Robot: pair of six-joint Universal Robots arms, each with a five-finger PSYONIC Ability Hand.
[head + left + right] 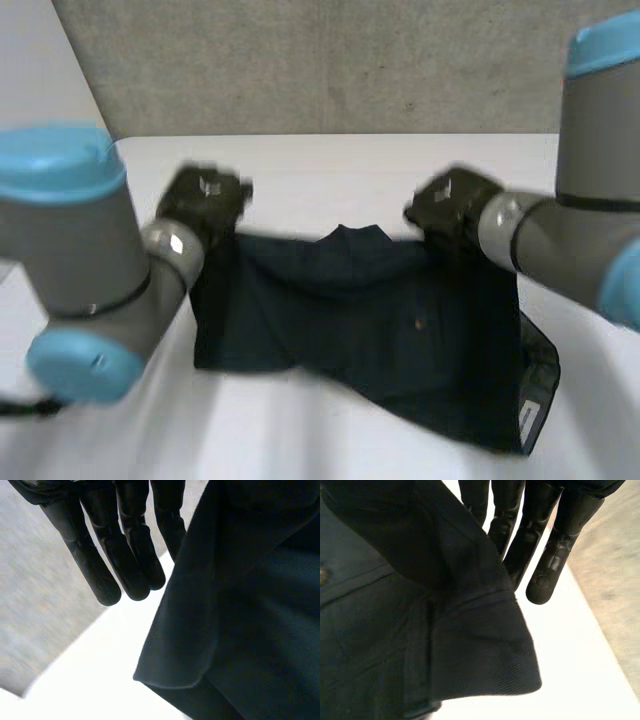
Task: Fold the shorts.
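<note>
Dark navy shorts [380, 330] hang between my two hands above the white table [330, 165], with the near edge trailing on the table. My left hand [200, 205] holds the far left corner and my right hand [450, 205] the far right corner. In the left wrist view, the fingers [125, 555] are straight and the cloth [250, 605] runs up beside them into the grip. Seen from the right wrist, the fingers [545, 545] are also straight, and a folded corner of the shorts [420, 630] hangs from the hand.
A grey wall [330, 60] stands behind the table's far edge. A white label [528, 412] shows on the inside of the shorts at the near right. Bare table lies beyond the hands and to the near left.
</note>
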